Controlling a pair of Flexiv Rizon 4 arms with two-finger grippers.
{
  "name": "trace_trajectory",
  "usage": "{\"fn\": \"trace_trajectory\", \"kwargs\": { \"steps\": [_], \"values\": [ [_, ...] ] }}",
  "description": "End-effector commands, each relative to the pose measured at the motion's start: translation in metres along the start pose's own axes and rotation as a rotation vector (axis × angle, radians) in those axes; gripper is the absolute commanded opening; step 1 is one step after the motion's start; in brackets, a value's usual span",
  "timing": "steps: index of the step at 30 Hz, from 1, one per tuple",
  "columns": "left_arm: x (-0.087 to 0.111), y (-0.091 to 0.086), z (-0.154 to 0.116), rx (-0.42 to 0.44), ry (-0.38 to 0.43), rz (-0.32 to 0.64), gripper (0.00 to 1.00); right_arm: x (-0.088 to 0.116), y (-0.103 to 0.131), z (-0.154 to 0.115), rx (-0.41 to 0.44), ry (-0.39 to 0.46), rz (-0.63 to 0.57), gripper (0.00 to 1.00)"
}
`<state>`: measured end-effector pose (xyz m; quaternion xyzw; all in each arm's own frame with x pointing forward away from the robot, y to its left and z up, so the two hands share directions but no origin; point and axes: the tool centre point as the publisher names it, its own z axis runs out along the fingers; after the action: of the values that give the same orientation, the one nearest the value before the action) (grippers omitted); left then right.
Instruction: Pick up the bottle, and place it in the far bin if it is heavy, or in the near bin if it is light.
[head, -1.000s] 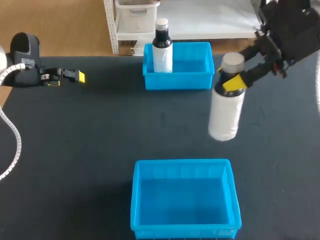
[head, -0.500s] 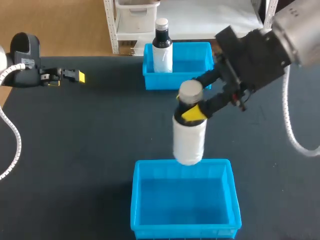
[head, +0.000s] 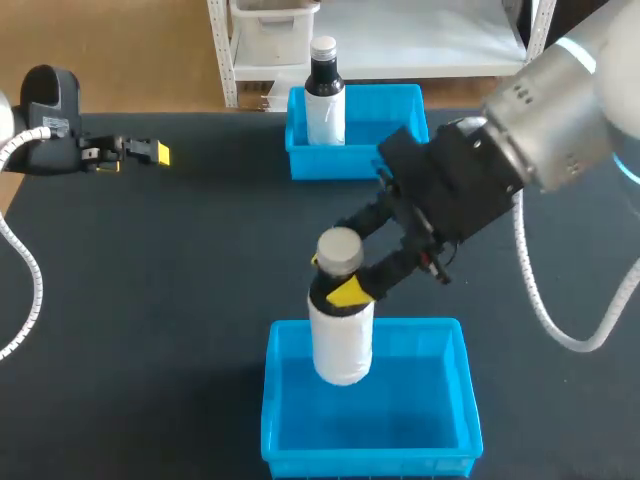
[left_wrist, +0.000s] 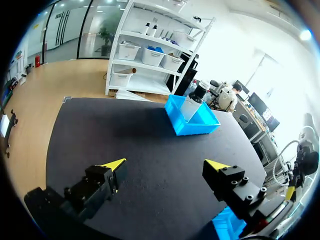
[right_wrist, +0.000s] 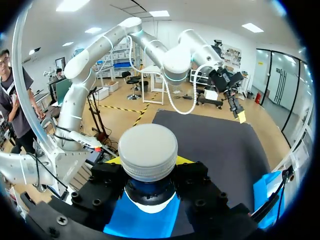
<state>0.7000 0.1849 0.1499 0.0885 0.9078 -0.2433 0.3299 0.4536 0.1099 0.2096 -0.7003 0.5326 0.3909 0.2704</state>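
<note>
Now my right pincer (head: 338, 282) is gripping the bottle (head: 341, 330) by the neck, just under its grey cap, one yellow tip on each side. The bottle is white, hangs nearly upright, and its lower end falls within the outline of the near bin (head: 466, 392), close to that bin's far wall and toward its left half. Whether the base touches the bin floor I cannot tell. My right arm (head: 540, 140) comes in from the right and reaches past the middle of the table (head: 180, 280).

From my right wrist, the cap (right_wrist: 148, 149) fills the space between my fingers (right_wrist: 114, 160), and the blue of the near bin (right_wrist: 145, 223) shows straight below the bottle.

The far bin (head: 355, 162) sits at the table's back edge, well apart from the near one. A second bottle (head: 324, 95), dark-necked with a white label and white cap, stands upright in its left end.

My left pincer (head: 150, 152) hangs over the table's far left part, well apart from both bins. From its own wrist, the left pincer (left_wrist: 166, 165) stands wide open with nothing between the tips, and the far bin (left_wrist: 197, 123) lies well ahead of it.
</note>
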Motion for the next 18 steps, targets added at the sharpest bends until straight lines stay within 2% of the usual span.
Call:
{"fn": "trace_trajectory", "kwargs": {
  "steps": [1, 18],
  "values": [
    [0.0, 0.0, 0.0, 0.0, 0.0, 0.0, 1.0, 0.008, -0.01, 0.019, -0.047, -0.009, -0.009, 0.37],
    [0.0, 0.0, 0.0, 0.0, 0.0, 0.0, 1.0, 0.048, -0.012, 0.048, -0.148, 0.005, -0.018, 0.37]
  ]
}}
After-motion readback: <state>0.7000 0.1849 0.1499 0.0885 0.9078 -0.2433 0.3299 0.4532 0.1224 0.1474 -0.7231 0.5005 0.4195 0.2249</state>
